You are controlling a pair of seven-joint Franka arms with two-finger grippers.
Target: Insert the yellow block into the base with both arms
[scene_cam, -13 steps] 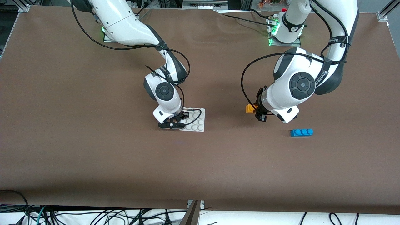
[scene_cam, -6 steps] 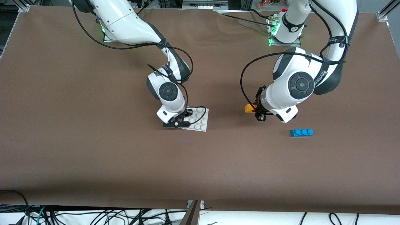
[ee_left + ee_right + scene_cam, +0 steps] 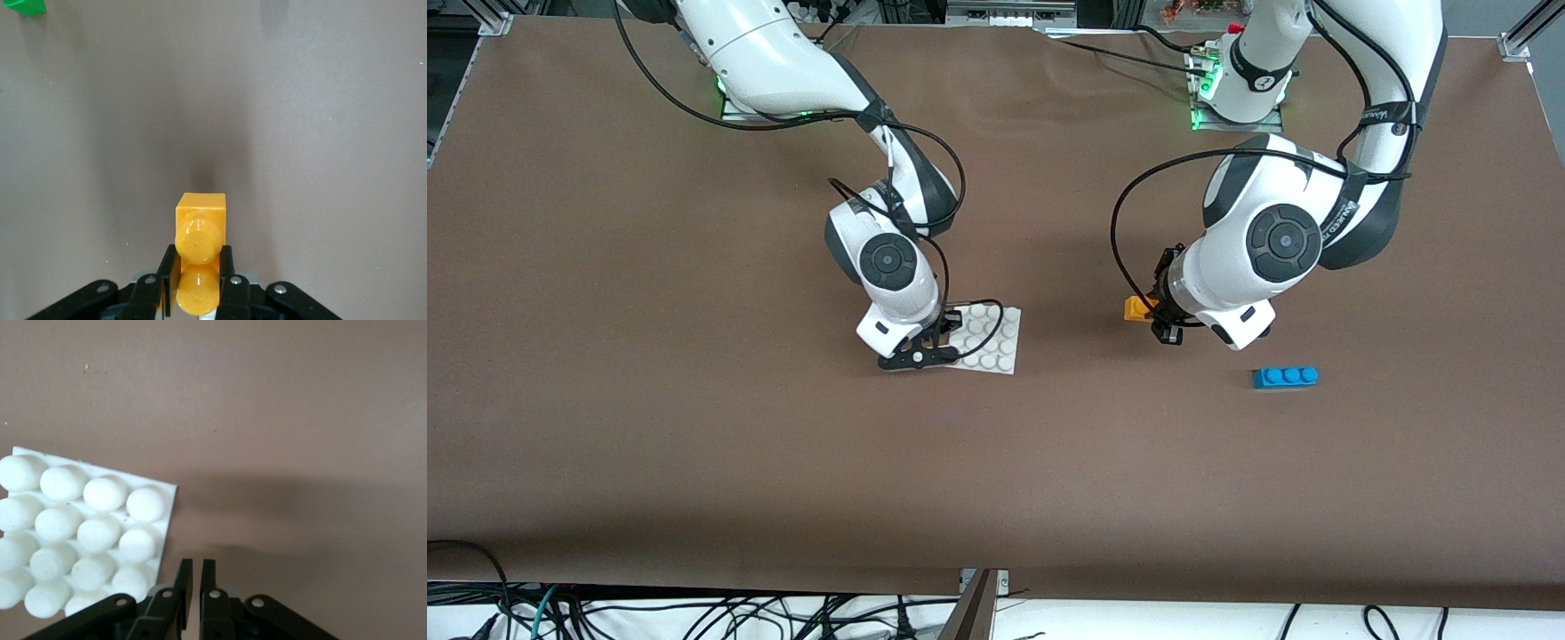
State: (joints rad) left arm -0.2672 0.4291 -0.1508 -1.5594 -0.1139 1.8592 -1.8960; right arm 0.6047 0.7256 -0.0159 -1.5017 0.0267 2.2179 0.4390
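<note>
The yellow block (image 3: 1136, 308) is clamped between my left gripper's fingers (image 3: 1161, 322), high over the bare table toward the left arm's end. In the left wrist view the block (image 3: 200, 230) sits between the shut fingers (image 3: 198, 250), its two studs facing the camera. The white studded base (image 3: 989, 340) lies flat near the table's middle, slightly turned. My right gripper (image 3: 914, 357) hangs low at the base's edge on the right arm's side. In the right wrist view its fingers (image 3: 195, 563) are shut on nothing, beside the base (image 3: 162, 527).
A blue three-stud brick (image 3: 1285, 377) lies on the table nearer the front camera than my left gripper. A green brick (image 3: 27, 7) shows at the edge of the left wrist view. Brown table surface surrounds the base.
The base shifted slightly toward the left arm's end and turned a little. My right gripper then drew back off it toward the right arm's end. The left gripper barely moved.
</note>
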